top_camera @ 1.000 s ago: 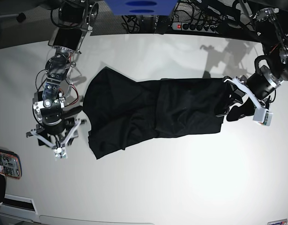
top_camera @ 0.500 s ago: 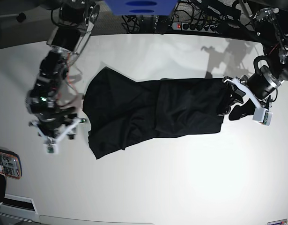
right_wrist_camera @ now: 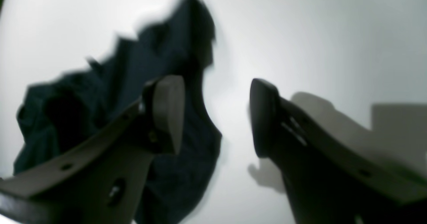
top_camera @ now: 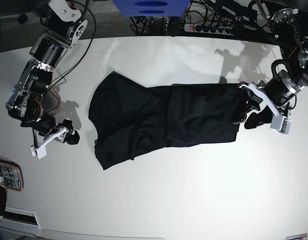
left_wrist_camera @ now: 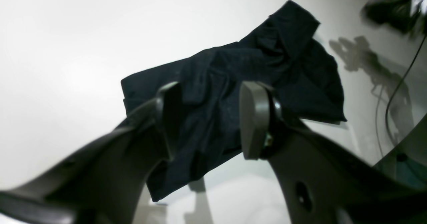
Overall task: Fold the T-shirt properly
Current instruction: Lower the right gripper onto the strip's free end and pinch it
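The black T-shirt lies wrinkled and stretched sideways across the white table. My left gripper sits at the shirt's right end. In the left wrist view the left gripper stands part open, its fingers apart, and the T-shirt shows on the table between and beyond them. My right gripper is off to the left, apart from the cloth. The blurred right wrist view shows the right gripper open over bare table, with the T-shirt behind its left finger.
A power strip and cables run along the table's back edge beside a blue object. A flat coloured object lies at the front left edge. The table's front edge runs along the bottom.
My right arm has swung outward to the left, away from the shirt's left end, and its gripper has turned. The left arm and the shirt have not moved.
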You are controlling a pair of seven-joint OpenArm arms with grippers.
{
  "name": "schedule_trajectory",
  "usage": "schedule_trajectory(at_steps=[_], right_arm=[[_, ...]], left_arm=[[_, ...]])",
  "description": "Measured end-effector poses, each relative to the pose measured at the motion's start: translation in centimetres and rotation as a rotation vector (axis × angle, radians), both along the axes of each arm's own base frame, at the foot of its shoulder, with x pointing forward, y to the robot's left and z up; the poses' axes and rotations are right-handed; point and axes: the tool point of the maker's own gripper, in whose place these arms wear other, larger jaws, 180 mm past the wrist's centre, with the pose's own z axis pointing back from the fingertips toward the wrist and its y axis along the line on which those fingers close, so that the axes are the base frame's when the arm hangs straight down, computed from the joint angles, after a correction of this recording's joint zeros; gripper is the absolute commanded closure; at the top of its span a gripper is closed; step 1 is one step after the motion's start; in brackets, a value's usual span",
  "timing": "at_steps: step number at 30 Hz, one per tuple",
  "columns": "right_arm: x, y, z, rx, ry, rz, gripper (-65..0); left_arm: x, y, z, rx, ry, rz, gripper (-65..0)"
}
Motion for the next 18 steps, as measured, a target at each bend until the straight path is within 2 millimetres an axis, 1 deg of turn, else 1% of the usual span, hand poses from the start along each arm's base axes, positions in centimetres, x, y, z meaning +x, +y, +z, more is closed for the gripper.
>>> schedule_trajectory(at_steps=[1,3,4,5,7,8,10,12,14,16,18], right_arm=[[0.5,0.0,0.5,-0.005,-0.032,-0.002,-29.8],[1.3,0.5,1.3,-0.014,-0.090,0.007,-29.8],[1.2,1.0,1.0,-0.019,-0.084,0.020,-29.8],[0.7,1.2,0.0,-0.048,-0.053,0.037,-29.8],[-0.8,1.4,-2.6,-0.127,0.044,0.060,-29.8],[-1.2,1.4,-3.1,-0.155,0.059,0.074,-29.8],[-0.7,1.2,-3.2,-0.213,0.040,0.080,-29.8],[0.0,1.3,-2.8,-0.256,0.002,0.089,-29.8],[-0.5,1.8,-3.4,-0.257,0.015,0.102,-29.8],[-1.4,1.8,-4.6,-0.254,0.056,0.107,-29.8],[-1.9,1.6,-5.7,-0.247,0.089,0.106,-29.8]], left_arm=[[0.0,0.0,0.0,0.002,0.000,0.000,-28.1],[0.0,0.0,0.0,0.001,0.000,0.000,-28.1],[0.0,0.0,-0.1,0.001,0.002,0.000,-28.1],[-0.1,0.0,-0.1,0.002,0.004,0.000,-28.1],[-0.1,0.0,-0.1,0.002,0.005,0.000,-28.1],[-0.1,0.0,-0.1,0.001,0.004,0.000,-28.1],[0.0,0.0,0.0,0.001,0.001,0.000,-28.1],[0.0,0.0,0.0,0.001,0.002,0.001,-28.1],[0.0,0.0,0.0,0.002,0.002,0.001,-28.1],[-0.1,0.0,-0.1,0.004,0.004,0.001,-28.1],[0.0,0.0,-0.1,0.002,0.002,0.000,-28.1]])
